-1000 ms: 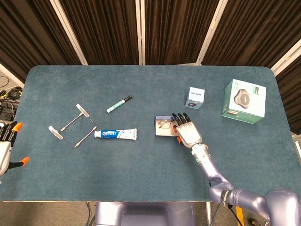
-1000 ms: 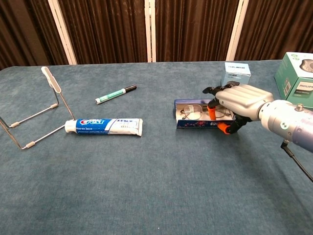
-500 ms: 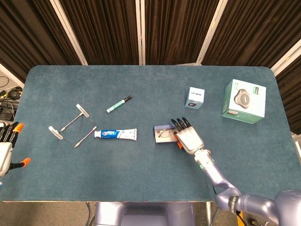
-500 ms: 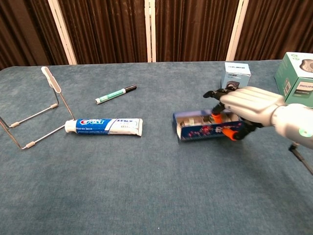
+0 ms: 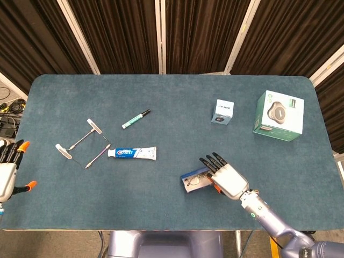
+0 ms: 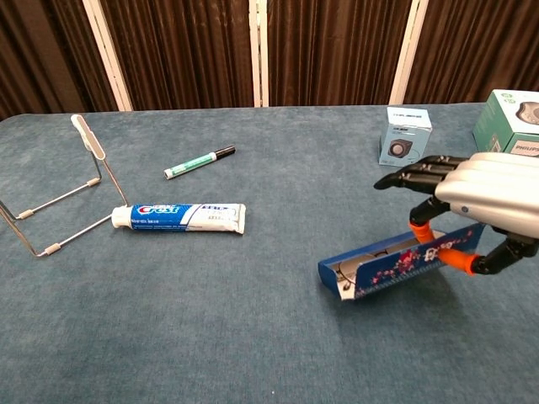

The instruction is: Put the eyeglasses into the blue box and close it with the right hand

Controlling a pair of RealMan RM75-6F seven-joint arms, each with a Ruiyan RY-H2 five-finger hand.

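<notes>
My right hand (image 5: pixel 227 179) (image 6: pixel 477 193) grips the blue box (image 5: pixel 194 180) (image 6: pixel 396 267) by its right end, pinched between thumb and fingers. The box is a long flat case with a floral side, tilted so its left end is low over the table and its right end is raised. The eyeglasses (image 5: pixel 193 183) show faintly inside the box in the head view; the chest view shows part of them at the box's left end. My left hand (image 5: pixel 8 167) hangs off the table's left edge, fingers apart and holding nothing.
A toothpaste tube (image 5: pixel 131 153) (image 6: pixel 181 216), a green marker (image 5: pixel 135 119) (image 6: pixel 199 162) and a wire stand (image 5: pixel 83 143) (image 6: pixel 59 198) lie on the left half. A small pale box (image 5: pixel 222 112) (image 6: pixel 405 135) and a green Philips box (image 5: pixel 279 115) (image 6: pixel 509 122) stand at the back right.
My right hand has pulled the blue box from the table's middle toward the near edge and tilted it, lifting its right end. The left hand has barely moved.
</notes>
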